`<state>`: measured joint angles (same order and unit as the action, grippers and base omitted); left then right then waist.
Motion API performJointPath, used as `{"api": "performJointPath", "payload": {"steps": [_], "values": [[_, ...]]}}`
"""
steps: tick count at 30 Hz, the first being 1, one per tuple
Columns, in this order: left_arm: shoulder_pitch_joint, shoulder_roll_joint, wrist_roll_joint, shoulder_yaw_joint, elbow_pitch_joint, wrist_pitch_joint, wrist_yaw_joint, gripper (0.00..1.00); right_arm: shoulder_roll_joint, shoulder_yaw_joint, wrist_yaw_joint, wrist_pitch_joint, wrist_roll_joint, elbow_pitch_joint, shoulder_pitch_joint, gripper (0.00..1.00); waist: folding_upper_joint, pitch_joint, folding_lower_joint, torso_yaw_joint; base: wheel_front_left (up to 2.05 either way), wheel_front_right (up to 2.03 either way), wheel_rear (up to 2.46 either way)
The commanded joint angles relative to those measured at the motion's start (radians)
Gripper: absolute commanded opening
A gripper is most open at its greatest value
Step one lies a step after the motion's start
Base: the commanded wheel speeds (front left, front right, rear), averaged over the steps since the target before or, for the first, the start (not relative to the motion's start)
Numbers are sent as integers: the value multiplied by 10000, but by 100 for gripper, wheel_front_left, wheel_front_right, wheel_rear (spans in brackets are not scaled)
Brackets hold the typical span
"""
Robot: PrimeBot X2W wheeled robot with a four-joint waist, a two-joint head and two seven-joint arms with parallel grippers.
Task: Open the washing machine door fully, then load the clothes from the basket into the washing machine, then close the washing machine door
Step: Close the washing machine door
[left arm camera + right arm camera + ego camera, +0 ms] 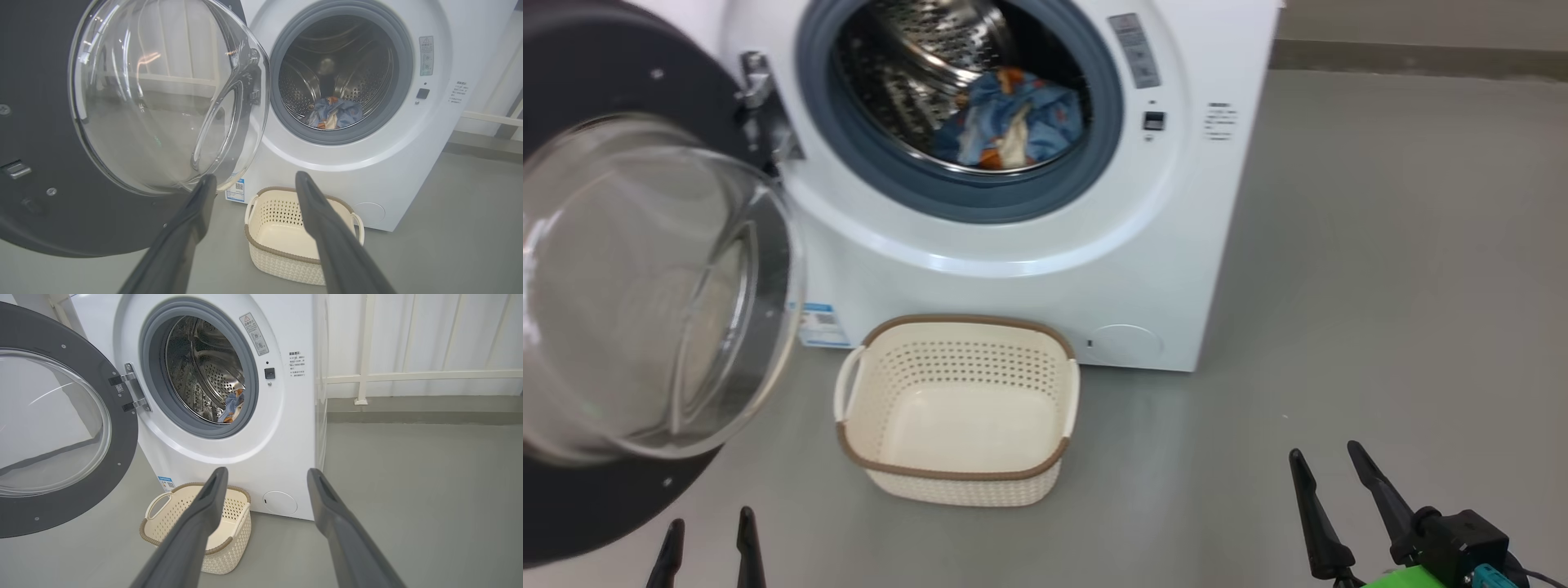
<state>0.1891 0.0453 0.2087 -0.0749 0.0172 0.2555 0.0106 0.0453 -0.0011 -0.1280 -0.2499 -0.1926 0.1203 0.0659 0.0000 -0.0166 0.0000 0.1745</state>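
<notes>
The white washing machine (1094,269) stands with its door (645,286) swung wide open to the left, black rim and glass bowl facing me. Light blue clothes (1013,122) with orange print lie inside the steel drum, also seen as clothes (335,114) and clothes (231,408). The cream basket (960,408) sits on the floor before the machine with nothing in it. My left gripper (709,535) is open at the lower left, below the door. At the lower right, well back from the basket, my right gripper (1327,461) is open too.
Grey floor (1380,286) spreads to the right of the machine. A white railing (408,375) and a low kerb run behind it. The open door (122,122) hangs close to my left gripper (255,183).
</notes>
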Motion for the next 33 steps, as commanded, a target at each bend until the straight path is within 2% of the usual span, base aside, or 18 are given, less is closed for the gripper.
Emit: {"api": "performJointPath", "payload": {"steps": [1, 9, 20, 24, 33], "values": [[-88, 49, 88, -353, -191, 63, 99, 100, 49, 305, -27, -119, 104, -302, -29, 100, 0, -1, 0, 855, 0, 0, 0], [-84, 49, 275, -283, -79, 63, 286, 100, 49, 395, -27, -119, 151, -314, -83, 100, 0, 138, 0, 2021, 0, 0, 0], [-183, 49, 448, -249, 10, 63, 535, 100, 49, 438, -27, -119, 208, -314, -186, 100, 0, 275, 0, 3104, 0, 0, 0], [-156, 49, 521, -275, 50, 63, 617, 100, 49, 468, -27, -119, 210, -283, -201, 100, 0, 273, 0, 3363, 0, 0, 0], [-49, 49, 963, -360, -191, 63, 881, 100, 49, 662, -27, -119, 361, -150, -441, 100, 0, 418, 0, 3450, 0, 0, 0]]}}
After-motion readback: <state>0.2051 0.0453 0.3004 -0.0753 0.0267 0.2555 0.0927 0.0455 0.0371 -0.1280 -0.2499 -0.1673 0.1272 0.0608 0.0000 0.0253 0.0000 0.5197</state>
